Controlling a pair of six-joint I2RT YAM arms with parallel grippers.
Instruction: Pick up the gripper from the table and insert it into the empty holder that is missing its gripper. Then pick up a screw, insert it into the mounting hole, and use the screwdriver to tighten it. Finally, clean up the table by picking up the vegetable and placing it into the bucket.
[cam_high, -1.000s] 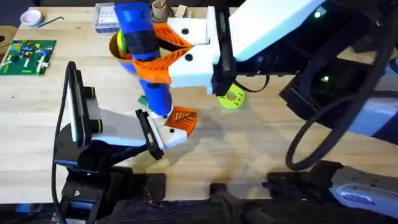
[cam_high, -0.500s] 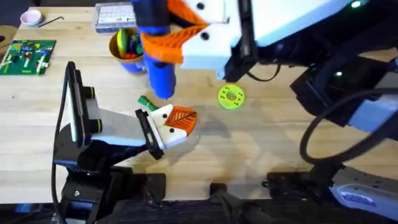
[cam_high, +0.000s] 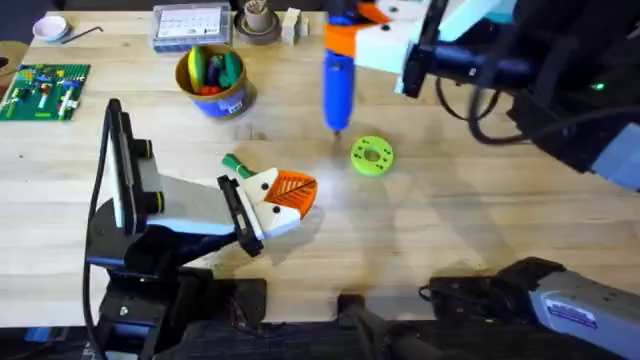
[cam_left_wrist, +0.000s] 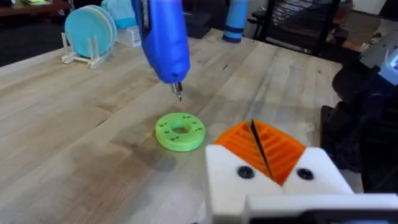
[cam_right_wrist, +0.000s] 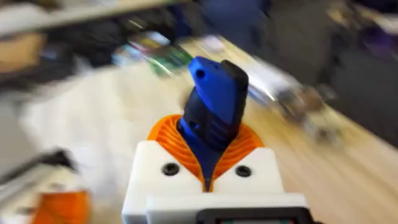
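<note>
Light plank grain runs across the table (cam_high: 470, 215), where the right gripper (cam_high: 352, 32) hangs near the far edge, clenched on the blue screwdriver (cam_high: 336, 85), whose metal tip points down just beside the lime green disc (cam_high: 371, 156). Nearer the front edge the left gripper (cam_high: 283, 195) rests low with its orange fingers (cam_left_wrist: 264, 147) pressed together, the dark green vegetable (cam_high: 236, 165) just beside it. Towards the far left corner stands the bucket (cam_high: 213, 80), holding small toy pieces.
</note>
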